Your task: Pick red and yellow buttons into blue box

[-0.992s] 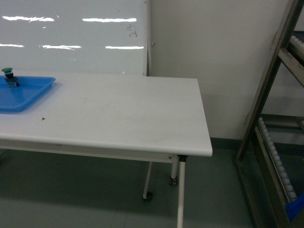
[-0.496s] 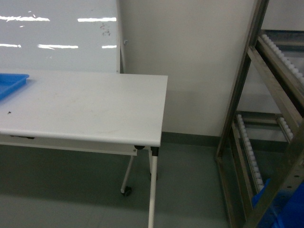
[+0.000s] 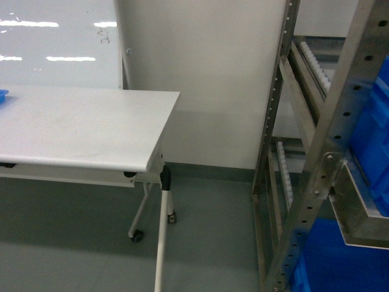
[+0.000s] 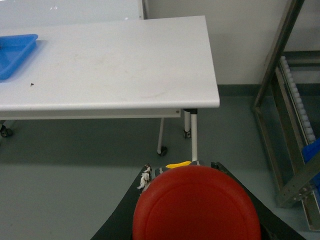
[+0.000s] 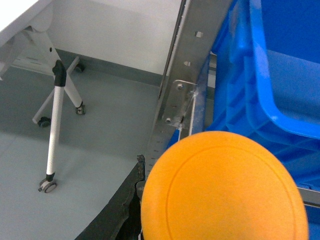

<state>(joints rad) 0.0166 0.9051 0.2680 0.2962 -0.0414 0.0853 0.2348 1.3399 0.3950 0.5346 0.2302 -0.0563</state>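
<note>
In the left wrist view the red button [image 4: 196, 205] fills the bottom with its round cap toward the camera. My left gripper [image 4: 181, 168] is shut on it, and black fingers [image 4: 125, 215] show on both sides of the cap. In the right wrist view the yellow button [image 5: 222, 187] sits the same way in my right gripper [image 5: 220, 160], which is shut on it. Just beyond and to the right of the yellow cap is the blue box [image 5: 257, 75], a deep ribbed crate on the rack, also seen at the head view's right edge [image 3: 372, 131]. Neither gripper shows in the head view.
A white table [image 3: 79, 128] on castor legs [image 5: 55, 125] stands to the left, with a shallow blue tray [image 4: 15, 52] at its far end. A metal rack [image 3: 285, 121] with roller shelves stands to the right, and another blue crate [image 3: 334, 261] sits lower in it. Grey floor lies between the two.
The head view has swung to the right. The table shifted to the left, most of the tray and a green-capped button slid out, and more of the rack with the blue crates came into view.
</note>
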